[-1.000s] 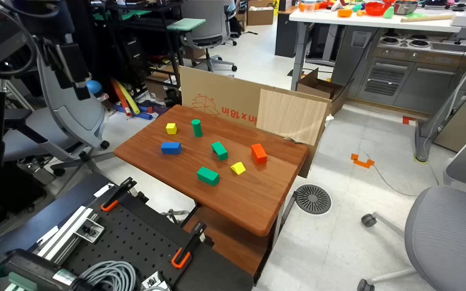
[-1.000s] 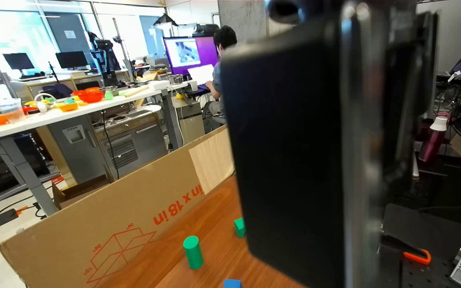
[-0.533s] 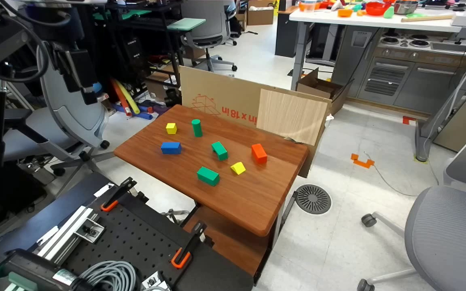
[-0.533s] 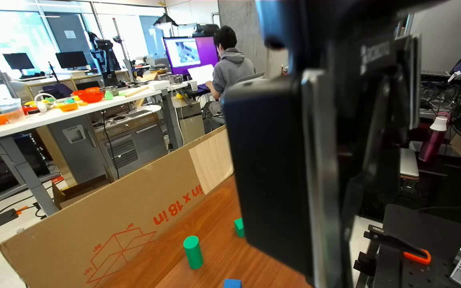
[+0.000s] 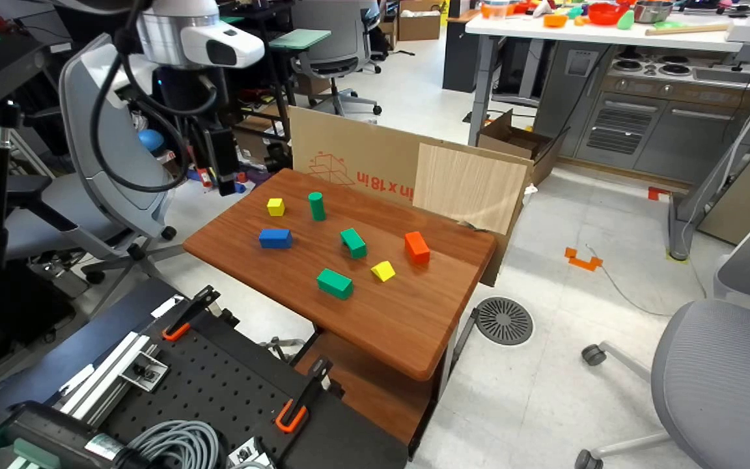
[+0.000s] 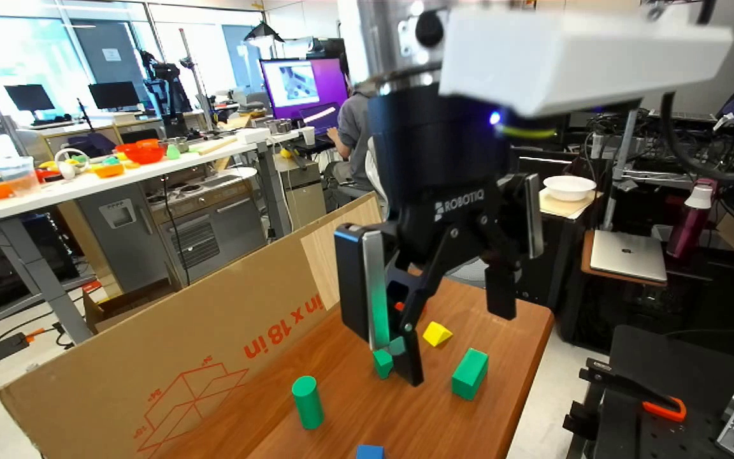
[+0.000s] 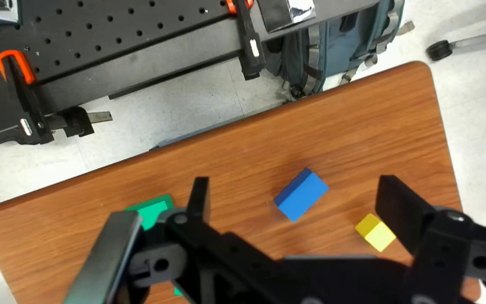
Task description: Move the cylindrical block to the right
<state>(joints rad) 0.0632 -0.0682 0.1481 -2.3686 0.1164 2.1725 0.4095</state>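
Observation:
The cylindrical block (image 5: 316,206) is green and stands upright on the brown table (image 5: 407,319), near the cardboard panel. It also stands in an exterior view (image 6: 308,401). In the wrist view it does not show; the gripper body covers part of the table there. My gripper (image 6: 458,344) is open and empty, held above the table and apart from the blocks. In the wrist view the gripper (image 7: 295,181) has its jaws wide apart, with a blue block (image 7: 301,194) showing on the table below between them.
A yellow cube (image 5: 275,207) is left of the cylinder. A green arch-like block (image 5: 353,243), green block (image 5: 334,284), yellow wedge (image 5: 383,271) and orange block (image 5: 416,247) lie to its right. A cardboard panel (image 5: 355,150) stands along the table's far edge. Clamps (image 5: 306,397) hold the black board.
The arm has swung toward the table, rightward in an exterior view. In another exterior view it has moved away from the camera and uncovered the green block and yellow wedge. The blocks have not moved.

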